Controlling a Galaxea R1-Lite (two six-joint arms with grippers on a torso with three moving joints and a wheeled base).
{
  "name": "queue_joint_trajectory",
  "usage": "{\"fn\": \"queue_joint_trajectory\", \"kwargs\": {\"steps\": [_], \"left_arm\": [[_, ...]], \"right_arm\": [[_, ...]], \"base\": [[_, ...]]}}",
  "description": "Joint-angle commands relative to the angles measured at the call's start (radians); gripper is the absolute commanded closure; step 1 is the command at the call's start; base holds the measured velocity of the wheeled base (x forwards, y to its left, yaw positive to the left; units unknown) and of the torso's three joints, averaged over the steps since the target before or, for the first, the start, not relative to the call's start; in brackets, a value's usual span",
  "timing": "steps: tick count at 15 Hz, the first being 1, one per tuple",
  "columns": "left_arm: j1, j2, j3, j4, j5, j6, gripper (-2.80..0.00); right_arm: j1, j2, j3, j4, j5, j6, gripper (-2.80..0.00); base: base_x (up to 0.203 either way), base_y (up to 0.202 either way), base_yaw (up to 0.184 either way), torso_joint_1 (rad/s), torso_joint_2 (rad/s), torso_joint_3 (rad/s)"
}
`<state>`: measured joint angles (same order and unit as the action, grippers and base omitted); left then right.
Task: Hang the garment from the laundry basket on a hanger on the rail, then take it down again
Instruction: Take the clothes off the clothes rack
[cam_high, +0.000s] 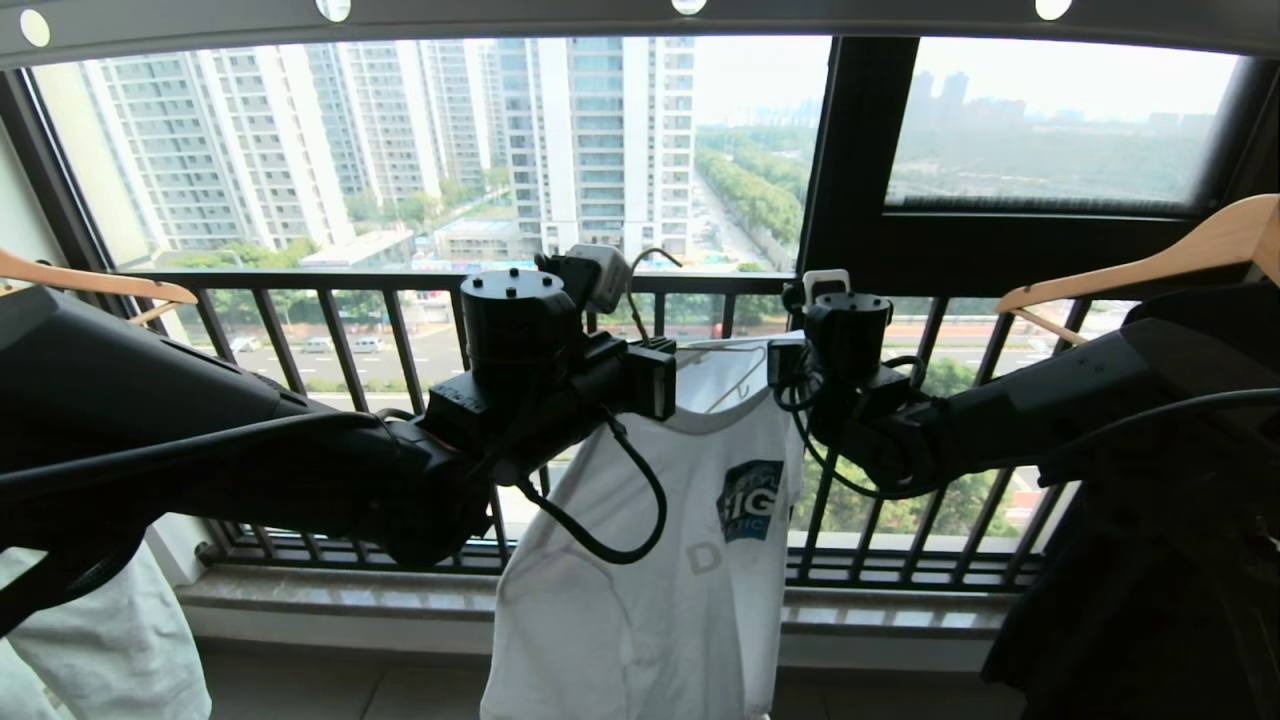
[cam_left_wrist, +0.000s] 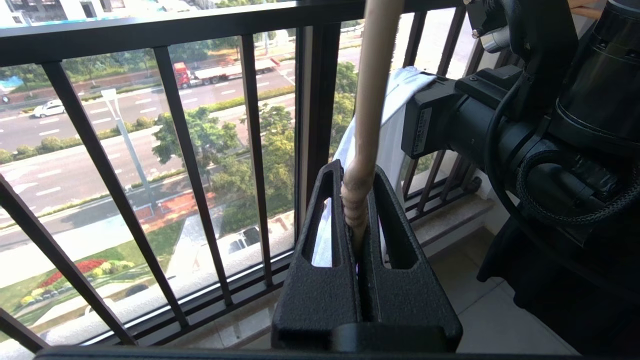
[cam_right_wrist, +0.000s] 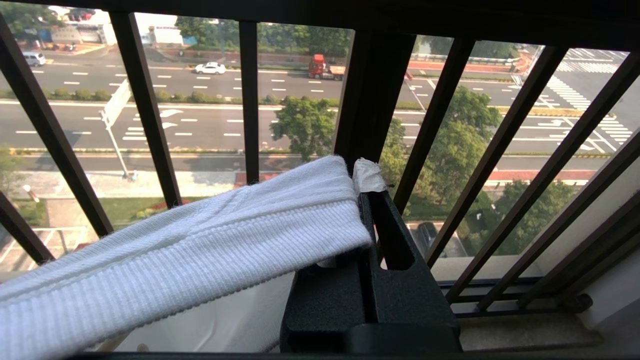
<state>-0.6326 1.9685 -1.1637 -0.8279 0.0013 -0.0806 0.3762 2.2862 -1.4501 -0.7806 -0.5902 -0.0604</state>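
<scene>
Left wooden hanger (cam_high: 95, 282): sticks in from the left edge, above the left arm.
Pale cloth (cam_high: 110, 640): hangs low at the far left, under the left arm.
Left hand (cam_left_wrist: 361, 210): up in front of the black railing (cam_high: 330, 330), fingers (cam_left_wrist: 320, 280) pinched tight on the cream-white wire of the hanger (cam_left_wrist: 372, 85), which runs up out of the grip; in the head view it sits at the T-shirt's neck.
Hanger, head view (cam_high: 738, 385): thin wire shows inside the neck opening; I cannot tell from here whether its hook is on the rail.
Garment: the white T-shirt (cam_high: 650, 580) hangs between the two hands, in front of the railing, blue square logo (cam_high: 750, 498) on the chest facing the room, hem dropping out of sight below.
Right hand (cam_right_wrist: 367, 200): at the shirt's right shoulder, fingers (cam_right_wrist: 400, 280) closed narrow on the ribbed white collar (cam_right_wrist: 210, 245), a small tuft of cloth poking out at the tips.
Rail (cam_high: 640, 22): dark grey bar with round holes, overhead across the top.
Right wooden hanger (cam_high: 1150, 262): angled at the upper right, above the right arm.
Dark garment (cam_high: 1150, 600): hangs at the far right.
</scene>
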Motion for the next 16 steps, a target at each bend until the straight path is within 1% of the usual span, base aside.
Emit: {"fn": "queue_joint_trajectory", "kwargs": {"steps": [1, 7, 11, 16], "left_arm": [[-0.001, -0.007, 0.007, -0.010, -0.001, -0.002, 0.00], [-0.001, -0.033, 0.029, -0.010, -0.009, -0.004, 0.00], [-0.003, -0.040, 0.043, -0.010, -0.010, -0.001, 0.00], [-0.003, -0.056, 0.050, -0.017, -0.012, -0.002, 0.00]], "right_arm": [[-0.005, 0.037, -0.015, -0.003, -0.002, 0.000, 0.00], [-0.031, 0.083, -0.072, -0.005, 0.000, 0.002, 0.00], [-0.077, 0.085, -0.112, -0.001, 0.000, 0.004, 0.00], [-0.093, 0.097, -0.119, 0.001, 0.001, 0.003, 0.00]], "base": [[0.000, 0.000, 0.000, 0.000, 0.00, 0.000], [0.000, 0.000, 0.000, 0.000, 0.00, 0.000], [0.000, 0.000, 0.000, 0.000, 0.00, 0.000], [0.000, 0.000, 0.000, 0.000, 0.00, 0.000]]}}
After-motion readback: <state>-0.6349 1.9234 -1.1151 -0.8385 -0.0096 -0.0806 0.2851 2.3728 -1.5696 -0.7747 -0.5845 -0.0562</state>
